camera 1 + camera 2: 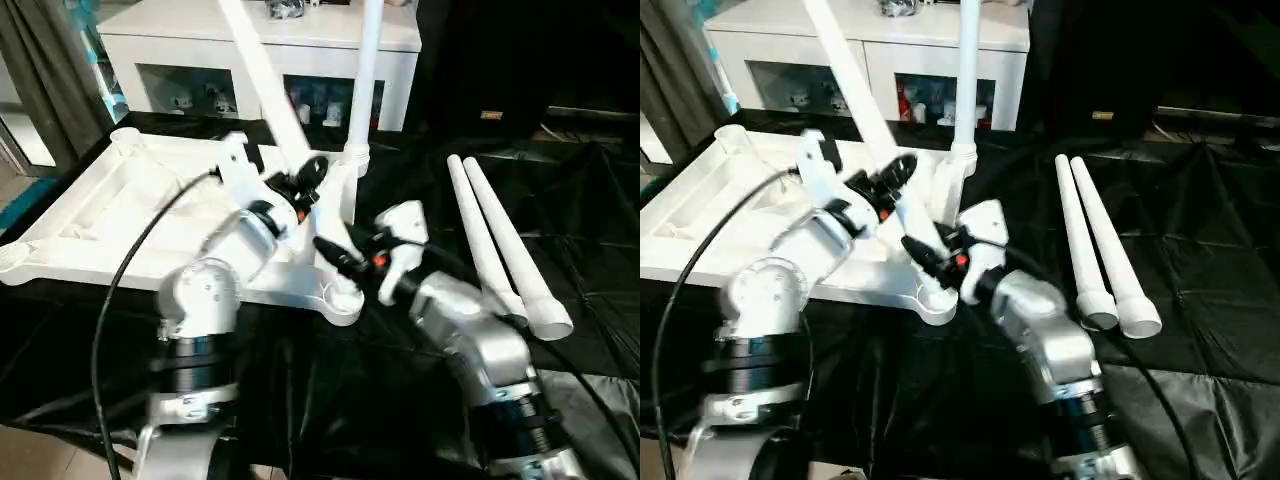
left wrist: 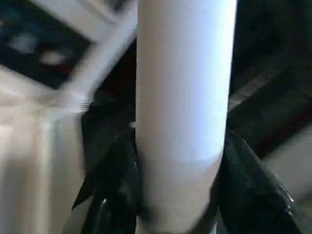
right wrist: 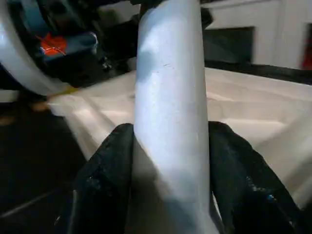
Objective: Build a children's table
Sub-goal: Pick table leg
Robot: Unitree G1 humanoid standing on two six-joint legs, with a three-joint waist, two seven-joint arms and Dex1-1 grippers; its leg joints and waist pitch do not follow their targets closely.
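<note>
White tabletop (image 1: pixel 120 215) lies underside up on the black cloth (image 1: pixel 600 250). One leg (image 1: pixel 362 70) stands upright in its far corner socket. Both grippers, left (image 1: pixel 300 185) and right (image 1: pixel 335 258), clamp a tilted leg (image 1: pixel 262 75) at the near corner. Two legs (image 1: pixel 500 250) lie beside it.

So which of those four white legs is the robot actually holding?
The tilted leg leaning over the tabletop: both grippers clamp it. Another stands upright in a corner socket, and two lie loose on the black cloth.
</note>
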